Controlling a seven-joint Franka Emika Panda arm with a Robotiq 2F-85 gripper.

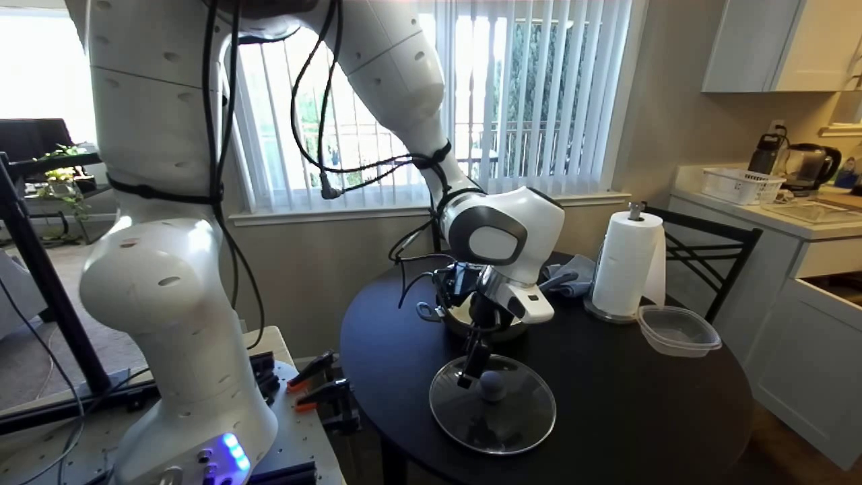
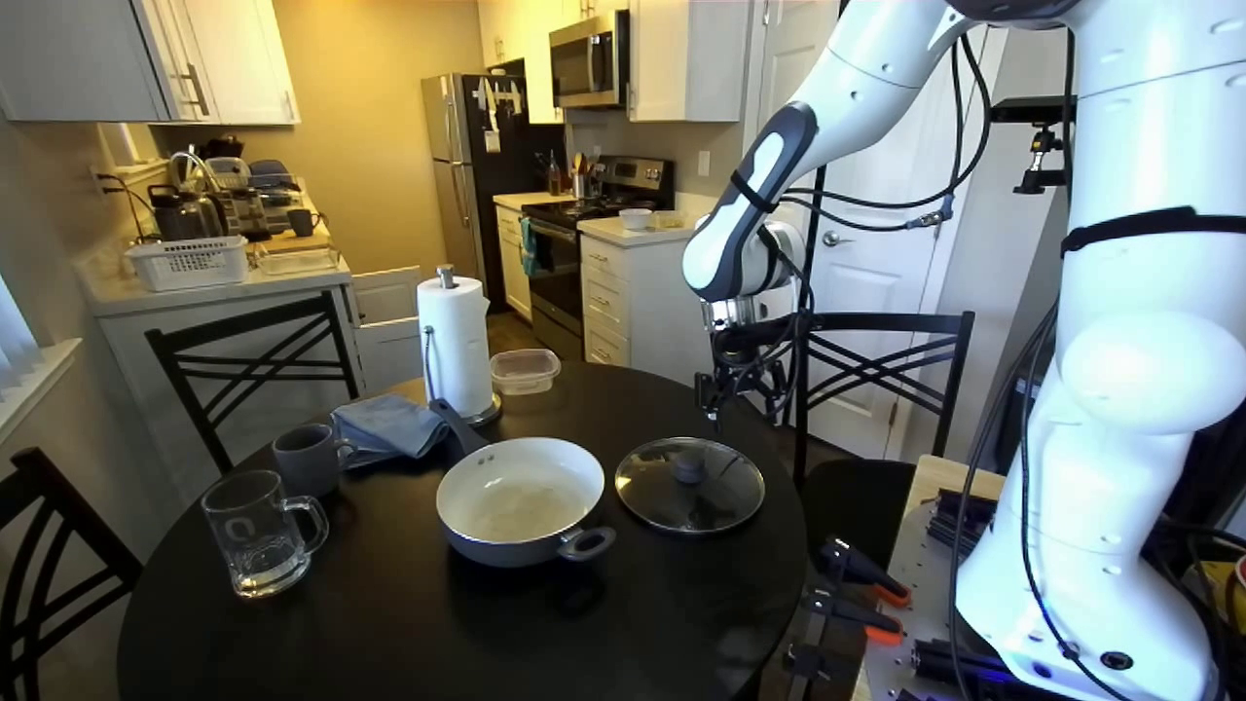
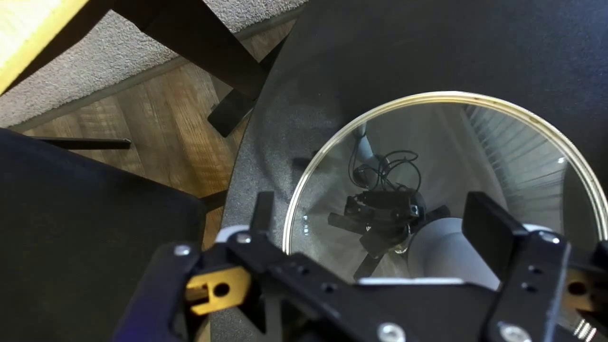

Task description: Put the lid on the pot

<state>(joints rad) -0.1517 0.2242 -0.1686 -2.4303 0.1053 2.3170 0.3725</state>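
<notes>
The lid is round clear glass with a metal rim and a grey centre knob. It lies flat on the dark table in both exterior views (image 1: 518,421) (image 2: 672,506) and fills much of the wrist view (image 3: 427,142). The pot (image 2: 521,497) stands beside it, uncovered, with a pale inside; in an exterior view it is partly hidden behind my gripper (image 1: 475,374). My gripper is open and empty above the lid, pointing down, also seen in an exterior view (image 2: 742,397). In the wrist view (image 3: 373,213) the knob (image 3: 444,249) shows between the fingers, nearer the right finger.
A paper towel roll (image 2: 456,346), a plastic container (image 2: 526,372) and a blue cloth (image 2: 389,428) stand or lie at the table's far side. A glass mug (image 2: 261,535) and a grey cup (image 2: 308,461) stand past the pot. A chair (image 2: 886,389) is by the table edge.
</notes>
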